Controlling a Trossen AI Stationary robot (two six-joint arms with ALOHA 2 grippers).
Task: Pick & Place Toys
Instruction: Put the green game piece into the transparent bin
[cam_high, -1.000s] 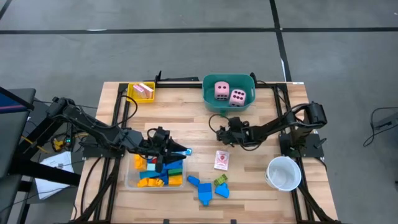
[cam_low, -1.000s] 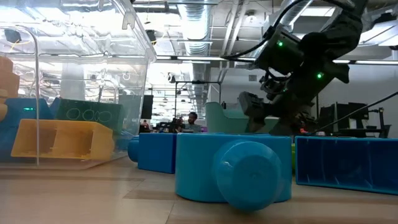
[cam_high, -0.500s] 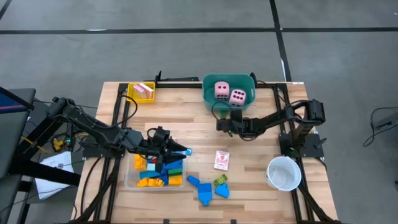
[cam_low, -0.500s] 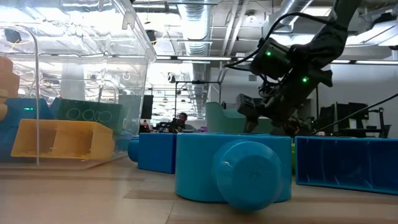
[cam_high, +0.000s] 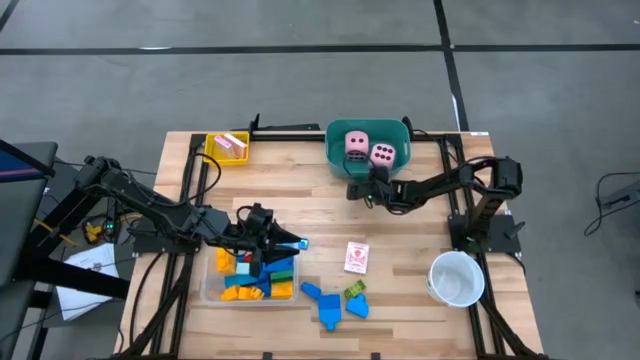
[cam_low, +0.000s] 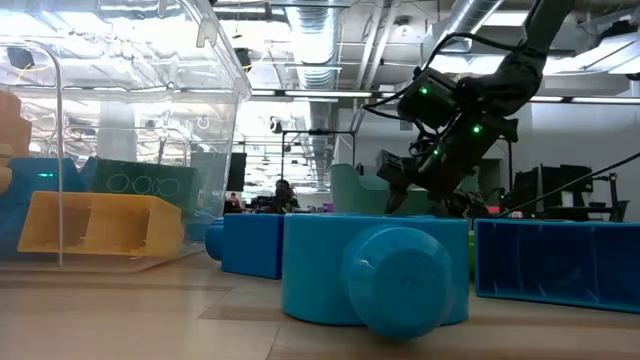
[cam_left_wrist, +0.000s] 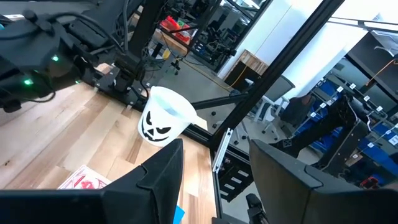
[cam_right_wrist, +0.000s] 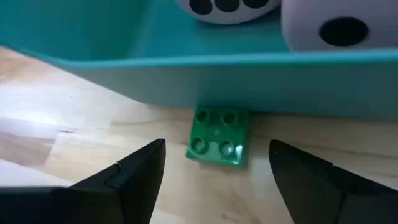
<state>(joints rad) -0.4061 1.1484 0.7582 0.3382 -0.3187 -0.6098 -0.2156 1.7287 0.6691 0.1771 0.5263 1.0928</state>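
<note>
1. Between the open fingers of the right gripper, which holds nothing, one green block lies on the table, touching the teal tub.
2. It looks light, stiff and smooth; I would pinch its flat sides.
3. Farther, two pink dice sit inside the tub.
4. Over the clear tray, the left gripper is parted and seems empty.

Wooden butcher-block table on a black metal frame. Floor grey, crossed by dark tape lines. Low view looks into a long workshop hall: exposed ceiling ducts, rows of strip lights, a person far off. Left wrist view shows a white wall, blue storage bins and black uprights.
</note>
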